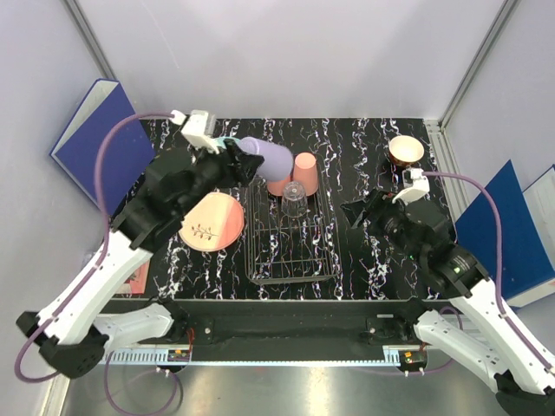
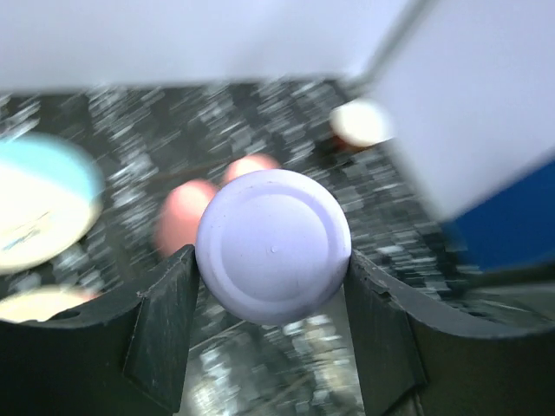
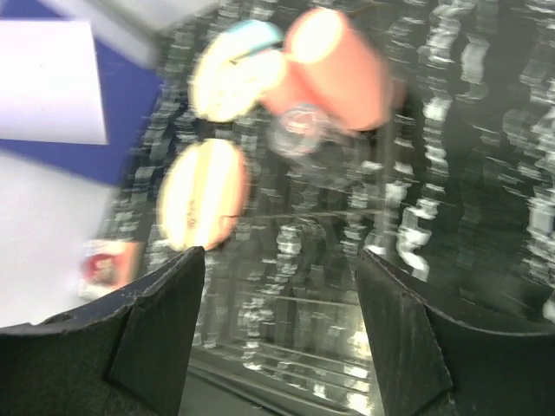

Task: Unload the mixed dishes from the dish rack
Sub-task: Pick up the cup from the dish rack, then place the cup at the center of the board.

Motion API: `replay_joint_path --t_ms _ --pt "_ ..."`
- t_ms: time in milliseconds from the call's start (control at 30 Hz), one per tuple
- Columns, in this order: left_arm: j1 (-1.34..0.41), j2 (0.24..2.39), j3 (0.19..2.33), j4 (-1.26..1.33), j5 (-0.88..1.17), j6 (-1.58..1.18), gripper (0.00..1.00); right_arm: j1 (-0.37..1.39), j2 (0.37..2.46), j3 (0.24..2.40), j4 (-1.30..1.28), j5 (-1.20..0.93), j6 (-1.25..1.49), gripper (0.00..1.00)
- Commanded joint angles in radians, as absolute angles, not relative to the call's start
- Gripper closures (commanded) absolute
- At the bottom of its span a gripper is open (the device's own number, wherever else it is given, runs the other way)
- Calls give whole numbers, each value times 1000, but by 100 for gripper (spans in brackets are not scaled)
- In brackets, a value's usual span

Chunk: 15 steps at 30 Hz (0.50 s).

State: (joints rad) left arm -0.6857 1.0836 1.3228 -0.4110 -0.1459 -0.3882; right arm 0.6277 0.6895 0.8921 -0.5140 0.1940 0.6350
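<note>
My left gripper (image 1: 247, 165) is shut on the lavender cup (image 1: 267, 158), held tilted above the far left corner of the wire dish rack (image 1: 290, 260). In the left wrist view the cup's round base (image 2: 273, 245) sits tight between both fingers (image 2: 165, 321). Two salmon-pink cups (image 1: 303, 168) and a clear glass (image 1: 294, 200) stand at the rack's far end. A salmon-pink plate (image 1: 214, 221) lies on the table left of the rack. A red bowl (image 1: 405, 150) sits at the back right. My right gripper (image 1: 360, 212) hangs open and empty right of the rack (image 3: 347, 347).
Blue binders lean on the left wall (image 1: 87, 143) and the right wall (image 1: 512, 234). A blue-and-cream plate (image 2: 39, 199) lies on the table beyond the salmon-pink plate (image 2: 35, 303), mostly hidden under my left arm in the top view. A small red card (image 1: 134, 277) lies near the front left.
</note>
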Motion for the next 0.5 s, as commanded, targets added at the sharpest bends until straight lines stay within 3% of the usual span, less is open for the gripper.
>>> replay_joint_path --t_ms 0,200,300,467 --pt "-673 999 1204 -137 245 -504 100 629 592 855 -299 3 693 23" --pt "-638 977 1042 327 557 -806 100 629 477 818 -117 -176 773 23" --pt "-634 1006 973 510 612 -935 100 629 448 801 -45 -224 811 24" --pt "-634 1028 923 603 615 -1000 100 629 457 799 -29 -244 818 24"
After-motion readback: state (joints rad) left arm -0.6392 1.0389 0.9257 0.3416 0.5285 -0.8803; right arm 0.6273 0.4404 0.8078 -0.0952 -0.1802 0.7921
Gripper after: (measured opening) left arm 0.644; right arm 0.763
